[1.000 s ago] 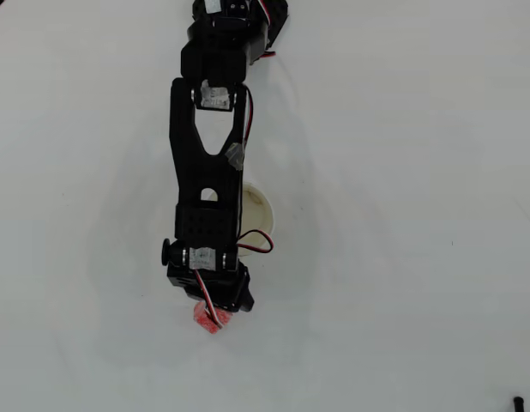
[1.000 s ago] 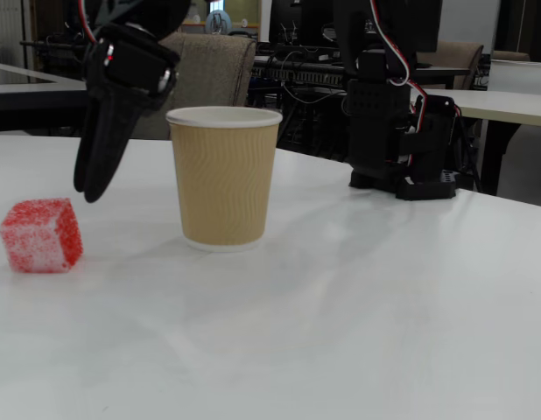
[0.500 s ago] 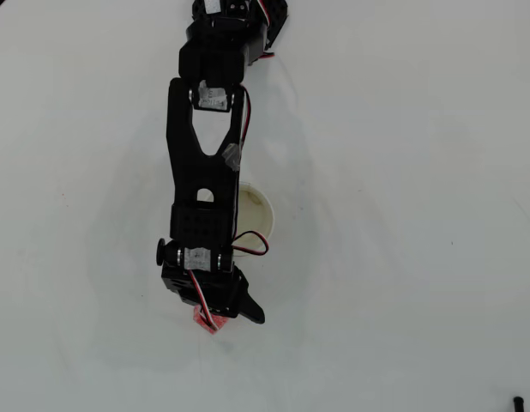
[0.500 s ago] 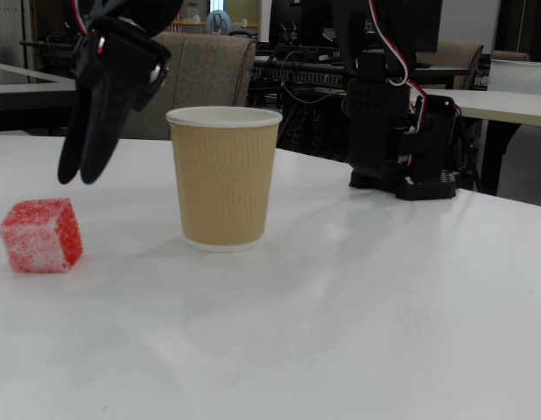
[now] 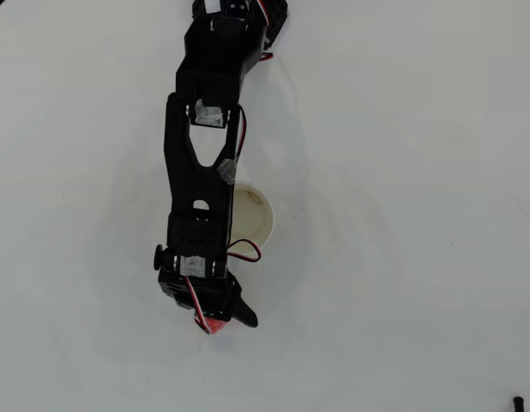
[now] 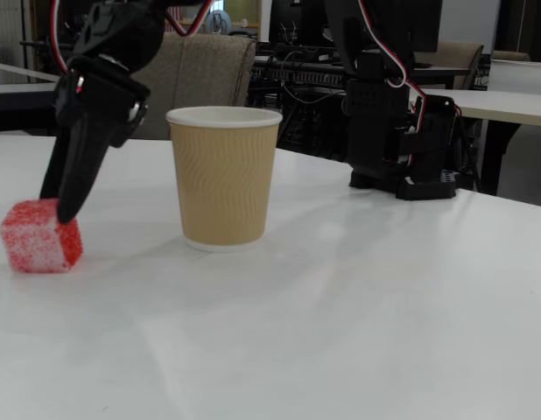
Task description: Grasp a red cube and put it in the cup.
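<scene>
The gripper hangs over the red cube, left of the cup in the fixed view. Its jaws stand wide open, holding nothing.

Matte black plastic arm with red, white and black servo cables

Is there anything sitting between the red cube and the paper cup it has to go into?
Nothing visible. In the fixed view only bare white table separates the speckled red cube from the tan ribbed paper cup. The black pincer is at the cube's top, not in between.
</scene>
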`<state>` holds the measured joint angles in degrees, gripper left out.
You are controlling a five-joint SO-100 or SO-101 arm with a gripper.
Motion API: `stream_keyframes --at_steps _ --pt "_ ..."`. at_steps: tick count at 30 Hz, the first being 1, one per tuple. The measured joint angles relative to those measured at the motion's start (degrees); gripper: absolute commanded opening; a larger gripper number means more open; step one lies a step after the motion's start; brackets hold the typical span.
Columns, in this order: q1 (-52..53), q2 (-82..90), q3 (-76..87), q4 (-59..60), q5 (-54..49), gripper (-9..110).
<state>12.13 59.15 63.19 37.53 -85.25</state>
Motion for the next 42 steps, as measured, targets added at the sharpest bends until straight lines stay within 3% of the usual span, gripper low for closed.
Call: stream_keyframes --at_steps 42 --pt "2.4 -6.2 -3.3 2.1 -0.7 38"
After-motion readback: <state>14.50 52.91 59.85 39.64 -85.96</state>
